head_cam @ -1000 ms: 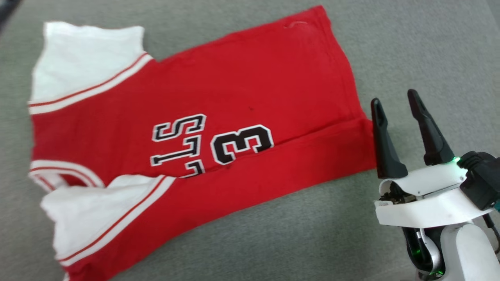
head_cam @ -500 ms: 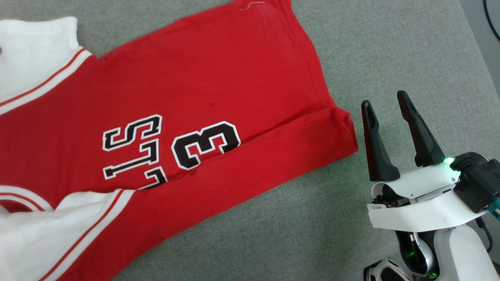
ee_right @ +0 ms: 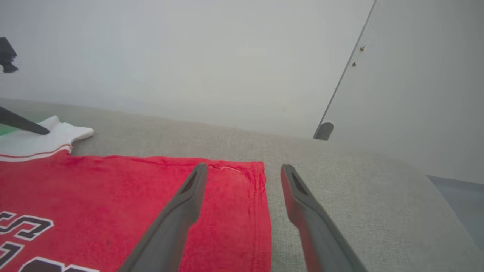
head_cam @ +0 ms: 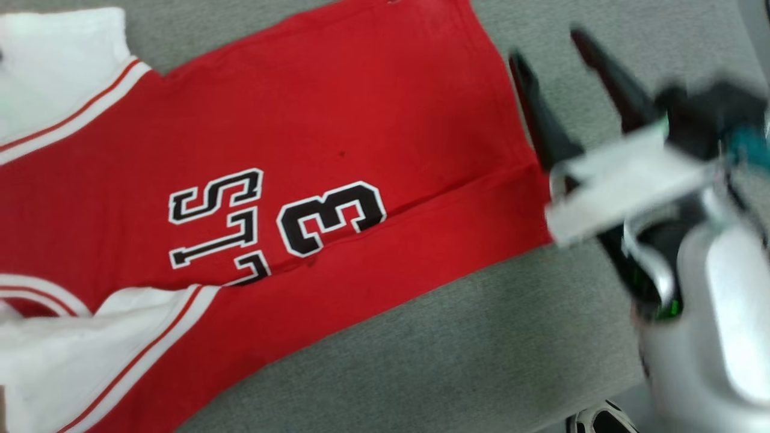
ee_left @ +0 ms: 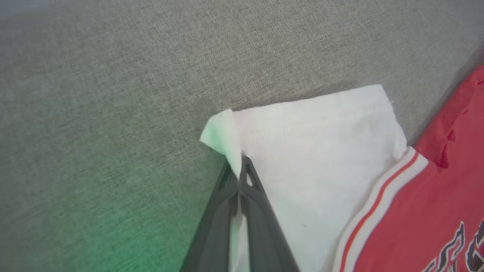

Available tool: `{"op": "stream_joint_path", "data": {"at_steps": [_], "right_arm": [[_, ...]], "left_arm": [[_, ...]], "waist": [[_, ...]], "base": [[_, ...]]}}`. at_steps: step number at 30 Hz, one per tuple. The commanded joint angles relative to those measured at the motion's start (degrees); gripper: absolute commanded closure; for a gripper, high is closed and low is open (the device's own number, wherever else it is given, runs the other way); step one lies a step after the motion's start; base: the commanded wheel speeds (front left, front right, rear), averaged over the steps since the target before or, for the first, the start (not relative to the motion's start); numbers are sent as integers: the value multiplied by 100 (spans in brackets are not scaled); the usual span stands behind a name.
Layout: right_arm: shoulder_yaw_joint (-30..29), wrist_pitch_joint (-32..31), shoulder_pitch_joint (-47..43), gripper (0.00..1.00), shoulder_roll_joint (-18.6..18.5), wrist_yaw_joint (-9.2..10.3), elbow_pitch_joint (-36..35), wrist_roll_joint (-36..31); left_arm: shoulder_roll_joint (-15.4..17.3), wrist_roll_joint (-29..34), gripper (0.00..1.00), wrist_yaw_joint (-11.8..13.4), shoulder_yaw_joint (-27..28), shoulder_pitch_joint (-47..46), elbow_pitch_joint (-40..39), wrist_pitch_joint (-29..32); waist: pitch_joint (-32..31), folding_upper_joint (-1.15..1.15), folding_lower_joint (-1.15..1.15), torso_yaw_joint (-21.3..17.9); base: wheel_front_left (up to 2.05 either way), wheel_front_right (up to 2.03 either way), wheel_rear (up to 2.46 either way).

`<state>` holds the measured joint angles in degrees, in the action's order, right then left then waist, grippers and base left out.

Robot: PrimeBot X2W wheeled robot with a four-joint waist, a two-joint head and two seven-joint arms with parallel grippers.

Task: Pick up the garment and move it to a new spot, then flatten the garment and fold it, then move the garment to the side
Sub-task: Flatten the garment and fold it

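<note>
Red soft jersey shirt with white sleeves lay flat on the grey fabric surface, one long edge folded. Left gripper pinched a sleeve corner; right gripper was spread near the hem. Folding seemed unfinished.

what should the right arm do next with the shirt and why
Probably lower the right gripper onto the far hem corner of the garment and close. Its jaws stand open, framing that corner, while the left gripper is already pinched on the white sleeve.

At the head view's right the right gripper is blurred. The garment runs off that frame's left, top and bottom edges.
</note>
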<state>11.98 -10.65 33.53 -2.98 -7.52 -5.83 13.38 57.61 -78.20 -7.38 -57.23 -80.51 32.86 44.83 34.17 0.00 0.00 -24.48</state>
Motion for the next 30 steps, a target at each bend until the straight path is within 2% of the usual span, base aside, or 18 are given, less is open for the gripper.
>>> {"op": "stream_joint_path", "data": {"at_steps": [1, 5, 8, 13, 17, 23, 28, 29, 30], "right_arm": [[30, -334, 319, 0, 8, 6, 115, -25], [-134, -1369, 1429, 0, -59, 6, 681, 81], [-351, -1862, 2170, 0, -123, 6, 1234, 47], [-527, -2868, 2952, 0, -226, 7, 2403, 129], [-615, -3593, 3361, 0, -323, 6, 3075, 320], [-824, -4028, 3644, 0, -348, 6, 3665, 287], [-736, -4037, 3594, 0, -289, 4, 3910, 424], [-697, -4030, 3573, 20, -275, 4, 3946, 447], [-653, -4024, 3552, 55, -267, 2, 3981, 476]], "left_arm": [[-148, -42, 100, -15, -125, 92, -50, 33], [-253, -19, 100, -15, -159, -115, -166, -48], [-348, -26, 100, -14, -210, -238, -206, -105], [-494, -63, 100, -14, -343, -389, -276, -187], [-595, -105, 100, -14, -439, -526, -350, -251], [-641, -170, 100, -1, -627, -692, -488, -330], [-631, -247, 100, -1, -762, -774, -550, -388], [-634, -266, 100, -1, -783, -782, -568, -415], [-637, -299, 100, -1, -804, -783, -578, -440]], "waist": [[69, 0, 0, 130], [205, 0, 0, 367], [309, 0, 0, 537], [431, 0, 0, 770], [546, 0, 0, 916], [671, 0, 0, 1059], [707, 0, 0, 1111], [707, 0, 0, 1118], [703, 0, 0, 1126]], "base": [[0, 0, 0], [0, 0, 0], [0, 0, 0], [0, 0, 0], [0, 0, 0], [0, 0, 0], [0, 0, 0], [0, 0, 0], [0, 0, 0]]}}
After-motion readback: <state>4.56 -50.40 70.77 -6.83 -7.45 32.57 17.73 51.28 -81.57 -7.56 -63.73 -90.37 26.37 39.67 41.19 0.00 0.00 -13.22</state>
